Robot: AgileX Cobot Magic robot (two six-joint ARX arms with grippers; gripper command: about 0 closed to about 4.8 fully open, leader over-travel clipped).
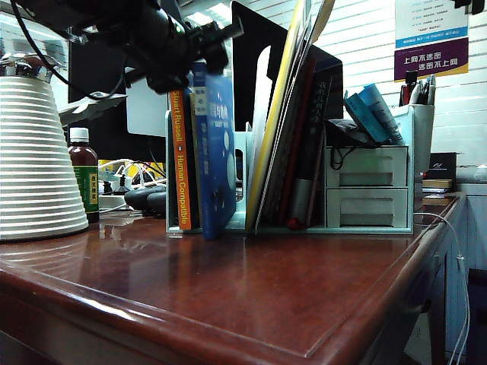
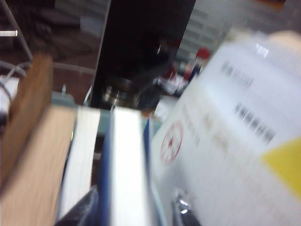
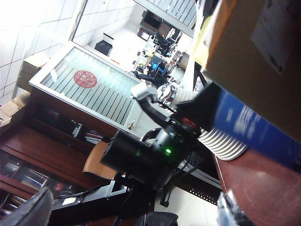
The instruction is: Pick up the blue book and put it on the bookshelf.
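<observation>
Already the blue book (image 1: 220,156) stands upright in the bookshelf (image 1: 242,163), spine outward, pressed against the orange-spined book (image 1: 181,160) on one side and beside a thin divider on the other. Its lower edge sits at the rack's front lip, seemingly a little proud of its neighbour, so whether it is fully pushed home is hard to judge.

Directly above the book's top edge is the left gripper (image 1: 176,65), dark and bunched at the end of its arm. From the left wrist view the book's white page block (image 2: 126,169) runs straight out below the fingers, blurred; whether the jaws are spread or still pinching the book I cannot tell.

Off to the side, the right gripper (image 3: 136,212) hangs clear of the shelf with its 2 fingers spread wide and nothing between them; beyond it sit the other arm and the ribbed white lamp base (image 3: 221,141).

By my reckoning the placing is nearly done: what is left is a clean let-go, perhaps a nudge inward, then lifting the left arm away
</observation>
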